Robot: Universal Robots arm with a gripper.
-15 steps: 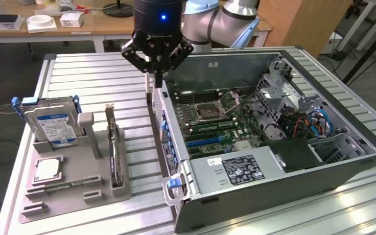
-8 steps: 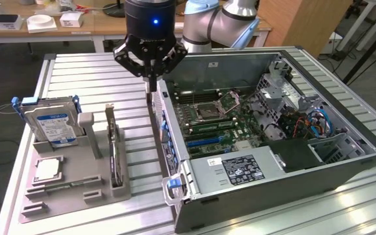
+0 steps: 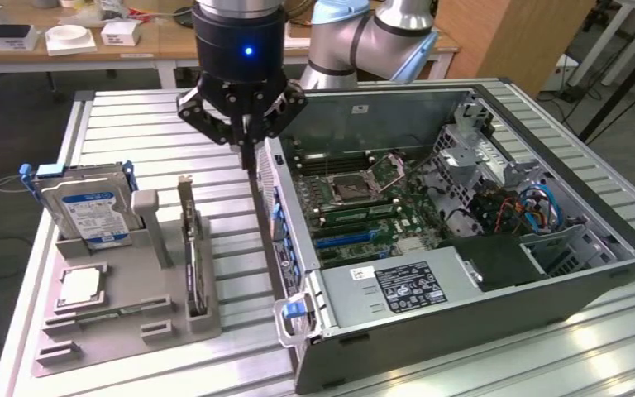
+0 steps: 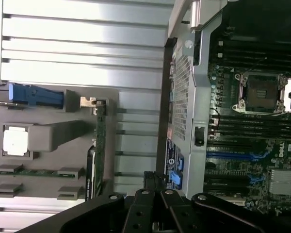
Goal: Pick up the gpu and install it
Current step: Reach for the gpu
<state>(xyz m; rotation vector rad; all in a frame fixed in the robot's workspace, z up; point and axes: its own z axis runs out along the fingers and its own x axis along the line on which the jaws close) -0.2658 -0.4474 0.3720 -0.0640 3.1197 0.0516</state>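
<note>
Gripper [image 3: 248, 150] is shut and empty, over the table [image 3: 130, 136] between the grey holder [image 3: 108, 335] and the open PC case [image 3: 461, 327]. The gpu [image 3: 192, 256] stands on edge in the holder slot, long axis parallel to the case wall, bracket at the far end (exterior view). Risks: descending with the jaws shut would jam the card's top edge, and the case wall is near enough to clip.

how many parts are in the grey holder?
4: hard drive upright at back, CPU flat, middle, memory stick in front, gpu on edge at the exterior view's right. None seem hidden.
</note>
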